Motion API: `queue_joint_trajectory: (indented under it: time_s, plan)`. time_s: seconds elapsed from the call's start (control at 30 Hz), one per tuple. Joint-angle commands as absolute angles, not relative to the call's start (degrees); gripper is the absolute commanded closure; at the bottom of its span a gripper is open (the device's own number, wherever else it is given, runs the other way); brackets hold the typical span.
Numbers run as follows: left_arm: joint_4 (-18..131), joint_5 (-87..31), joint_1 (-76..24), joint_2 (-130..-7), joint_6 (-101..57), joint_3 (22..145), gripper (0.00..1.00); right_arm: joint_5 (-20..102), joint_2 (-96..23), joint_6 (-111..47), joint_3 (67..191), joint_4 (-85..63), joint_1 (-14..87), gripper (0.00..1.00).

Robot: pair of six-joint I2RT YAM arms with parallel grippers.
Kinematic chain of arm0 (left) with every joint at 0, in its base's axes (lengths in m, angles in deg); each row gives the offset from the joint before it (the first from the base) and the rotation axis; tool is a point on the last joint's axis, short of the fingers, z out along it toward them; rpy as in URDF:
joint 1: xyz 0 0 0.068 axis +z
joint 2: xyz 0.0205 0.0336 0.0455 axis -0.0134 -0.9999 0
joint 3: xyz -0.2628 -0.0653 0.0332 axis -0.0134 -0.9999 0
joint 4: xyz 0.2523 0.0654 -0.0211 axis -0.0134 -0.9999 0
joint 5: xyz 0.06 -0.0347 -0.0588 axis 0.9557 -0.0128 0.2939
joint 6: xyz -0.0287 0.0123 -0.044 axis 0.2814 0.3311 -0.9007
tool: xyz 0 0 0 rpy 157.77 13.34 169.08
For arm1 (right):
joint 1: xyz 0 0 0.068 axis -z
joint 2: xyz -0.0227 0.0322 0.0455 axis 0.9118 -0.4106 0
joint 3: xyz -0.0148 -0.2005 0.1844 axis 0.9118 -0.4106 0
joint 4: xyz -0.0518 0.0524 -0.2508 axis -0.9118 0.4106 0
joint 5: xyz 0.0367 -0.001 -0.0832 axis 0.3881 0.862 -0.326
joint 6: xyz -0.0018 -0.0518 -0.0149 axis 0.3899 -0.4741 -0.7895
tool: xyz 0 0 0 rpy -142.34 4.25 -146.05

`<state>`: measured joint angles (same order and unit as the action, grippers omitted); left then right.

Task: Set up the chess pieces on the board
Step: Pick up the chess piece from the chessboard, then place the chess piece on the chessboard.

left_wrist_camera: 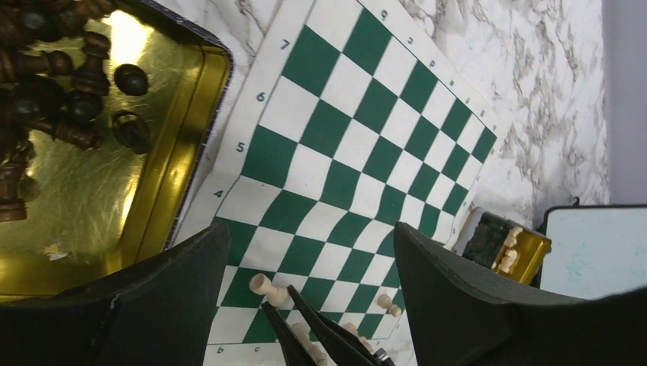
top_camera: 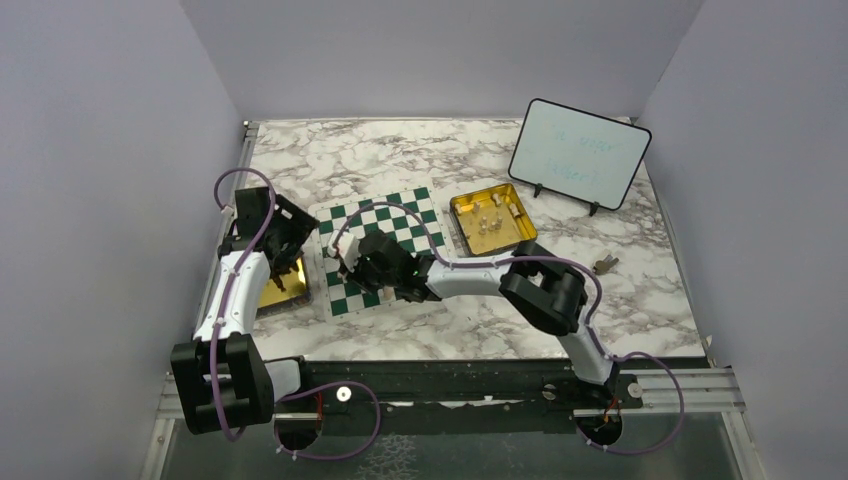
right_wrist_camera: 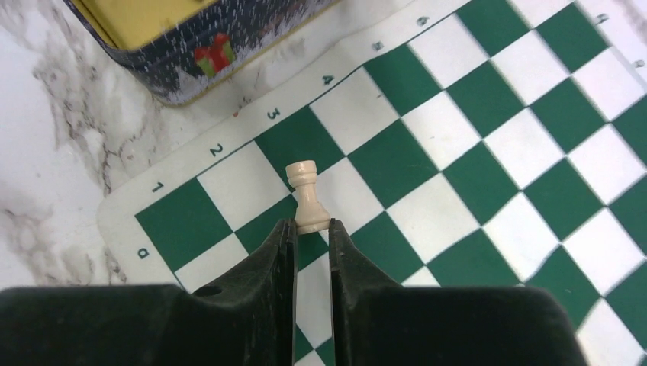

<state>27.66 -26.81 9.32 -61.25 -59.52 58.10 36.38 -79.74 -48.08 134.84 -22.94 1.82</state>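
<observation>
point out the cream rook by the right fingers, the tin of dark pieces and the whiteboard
cream rook (right_wrist_camera: 308, 204): right wrist view, on its stem
tin of dark pieces (left_wrist_camera: 181, 156): left wrist view, on its gold side wall
whiteboard (top_camera: 580, 152): top external view, on the middle of its face

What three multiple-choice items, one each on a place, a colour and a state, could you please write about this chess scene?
1. Where does the shallow gold metal tin of dark brown chess pieces sit relative to the flat green-and-white checkered board?
A) on its left
B) on its right
C) beyond its far edge

2. What colour is the small rook-shaped chess piece pinched by the right gripper?
A) dark brown
B) cream
C) red

3. How is the left gripper?
A) shut on a piece
B) shut on the tin's rim
C) open, holding nothing

Answers:
1 A, the top view shows it at the board's left edge.
2 B, the right wrist view shows it pale.
3 C, its fingers stand wide apart, gripping nothing.
</observation>
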Motion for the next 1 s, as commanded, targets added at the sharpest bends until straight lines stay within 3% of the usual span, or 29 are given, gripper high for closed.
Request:
queue_joint_trajectory:
  time_s: [0.0, 0.13, 0.47, 0.63, 0.97]
  plan:
    - [31.4, -37.5, 9.5, -61.5, -54.6, 60.0, 0.19, 32.0, -72.6, -45.3, 131.5, -31.9, 3.1, 0.9]
    - [33.8, -49.1, 9.3, -63.3, -52.3, 61.3, 0.21, 31.3, -68.5, -44.6, 126.2, -37.7, 4.3, 0.9]
    - [35.2, -61.9, 7.4, -66.0, -51.8, 61.0, 0.49, 27.1, -64.0, -43.7, 119.9, -44.1, 4.5, 0.91]
    - [35.6, -63.0, 6.7, -65.6, -51.9, 59.8, 0.58, 26.2, -63.4, -43.3, 119.0, -45.1, 4.6, 0.91]
    - [35.5, -63.3, 5.8, -66.2, -51.0, 57.6, 0.55, 25.5, -62.1, -42.4, 117.3, -47.2, 4.6, 0.91]
